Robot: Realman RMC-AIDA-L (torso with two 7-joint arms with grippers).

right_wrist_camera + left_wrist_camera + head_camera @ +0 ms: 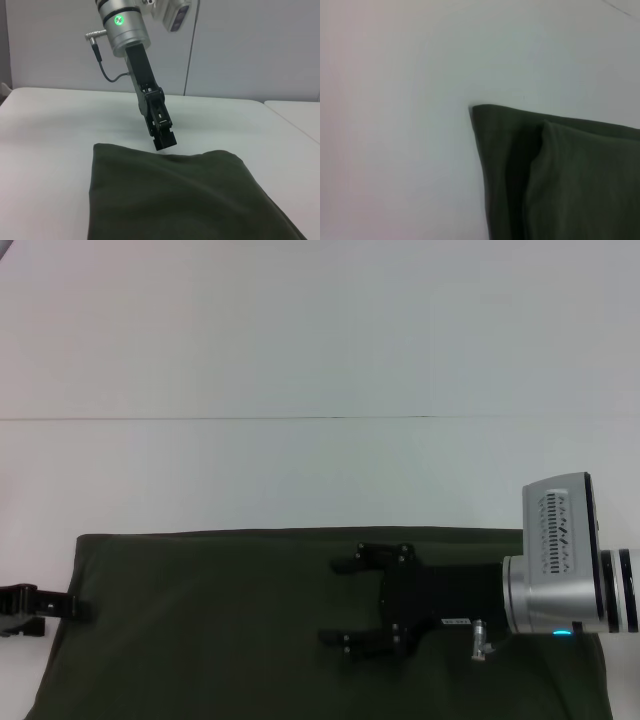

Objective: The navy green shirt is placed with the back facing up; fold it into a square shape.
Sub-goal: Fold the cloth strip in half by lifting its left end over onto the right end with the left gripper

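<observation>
The navy green shirt (220, 640) lies folded flat on the white table, a wide dark olive band along the near side. My right gripper (338, 601) hovers over its middle, open, with nothing between its fingers. My left gripper (72, 608) is at the shirt's left edge, shut, with its tip touching the hem. No cloth shows pinched in it. The right wrist view shows that left gripper (164, 141) standing at the far edge of the shirt (175, 200). In the left wrist view only a shirt corner (560, 170) shows, with a folded layer on top.
The white table (300, 470) stretches bare beyond the shirt, with a thin seam line (300, 418) across it. Light wall panels (240, 45) stand behind the table. The shirt runs out of view at the near edge.
</observation>
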